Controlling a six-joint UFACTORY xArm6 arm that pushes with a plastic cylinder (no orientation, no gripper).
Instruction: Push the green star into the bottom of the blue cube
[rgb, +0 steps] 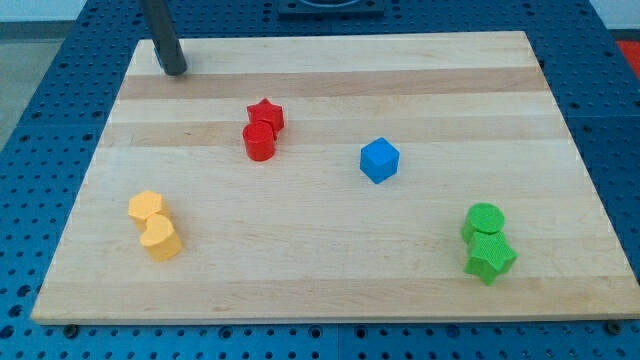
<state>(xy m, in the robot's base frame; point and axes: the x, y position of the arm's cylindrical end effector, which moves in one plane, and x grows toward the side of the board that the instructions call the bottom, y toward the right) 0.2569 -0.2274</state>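
My tip (173, 70), a bare rod without fingers, rests at the board's (330, 285) top-left corner, well apart from the green star (490, 259) and blue cube (379, 160).

You see a pale wooden board (330, 280) with visible lengthwise grain and a smooth matt finish. The green star (490, 258), blue cube (379, 160) and red star (266, 115) look like matt painted blocks. The rod's tip (173, 68) appears dark and slightly glossy. Beneath lies a blue perforated table (30, 80).
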